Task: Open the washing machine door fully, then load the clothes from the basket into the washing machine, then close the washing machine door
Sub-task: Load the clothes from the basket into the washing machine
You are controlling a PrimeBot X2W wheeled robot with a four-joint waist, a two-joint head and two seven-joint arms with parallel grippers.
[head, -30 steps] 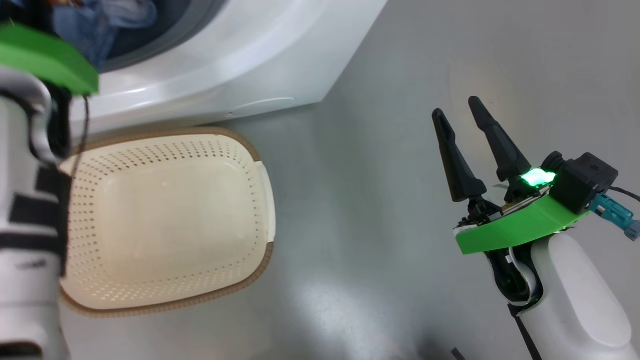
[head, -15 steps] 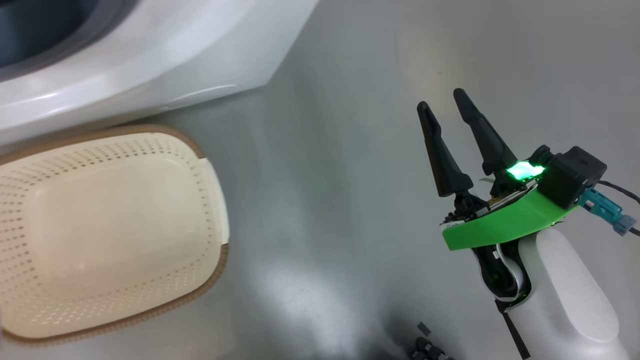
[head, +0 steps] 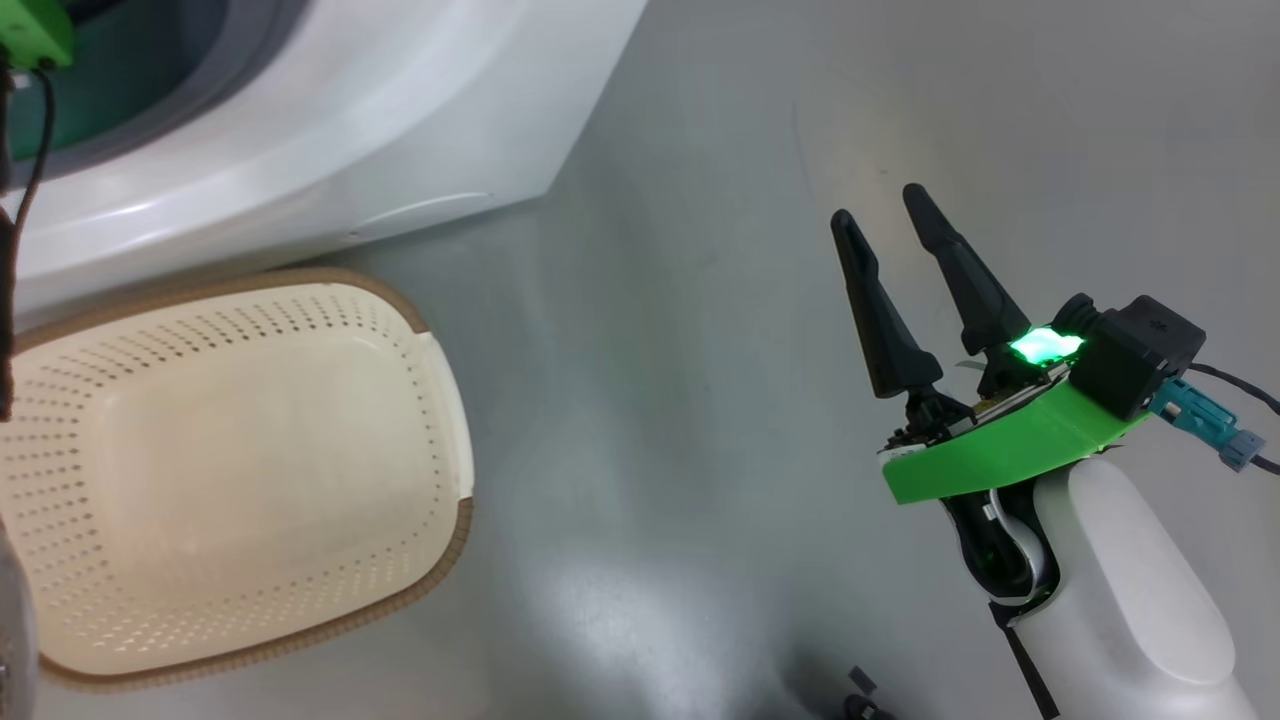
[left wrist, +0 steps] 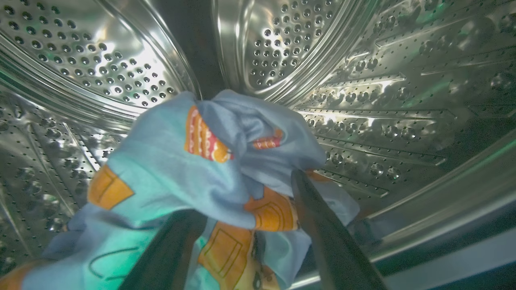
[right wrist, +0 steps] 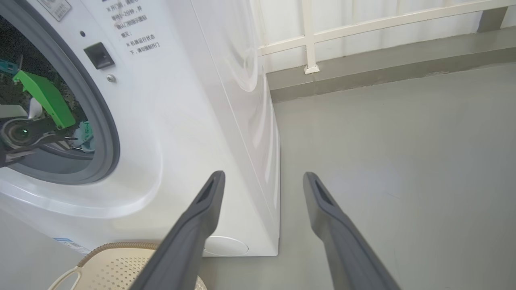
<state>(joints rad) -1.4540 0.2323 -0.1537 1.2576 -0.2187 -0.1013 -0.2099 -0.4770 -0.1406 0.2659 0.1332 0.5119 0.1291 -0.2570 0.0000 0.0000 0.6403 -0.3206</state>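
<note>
The washing machine stands at the upper left of the head view, and its door is out of view. My left gripper is inside the perforated steel drum. It is open, and the light-blue clothes with orange figures lie bunched over and between its fingers. The right wrist view shows the left arm's green bracket in the opening of the washing machine. The basket sits on the floor before the machine with nothing in it. My right gripper hangs open over bare floor, well right of the basket.
Grey floor stretches to the right of the machine. In the right wrist view a raised grey kerb and a white railing run along the back. The basket's rim lies well left of my right gripper.
The head camera has shifted. My left forearm, which stood over the basket's left side a second ago, has gone from there. The right gripper stays open in the same place.
</note>
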